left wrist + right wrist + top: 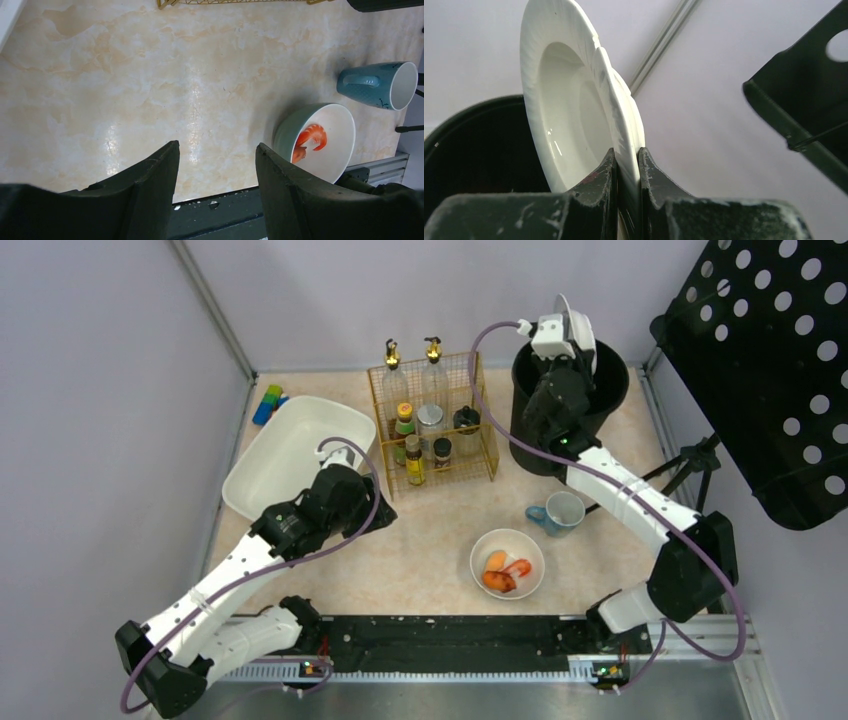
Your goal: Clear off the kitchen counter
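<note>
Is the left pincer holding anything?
No, the left pincer is open, with only bare kitchen counter showing between its jaws.

The desk (430,540): a flat, rectangular, beige-peach surface with a faint marbled stone pattern and a glossy sheen, bounded at the back and both sides by grey walls (100,390). Along its back stand a white oval tub (290,452) (left), a gold wire rack (480,445) of bottles (413,460) (centre) and a black bin (612,390) (right). Nearer, right of centre, stand a teal mug (558,512) and, near it, a white bowl (530,570) holding orange-red food (500,572).
</note>
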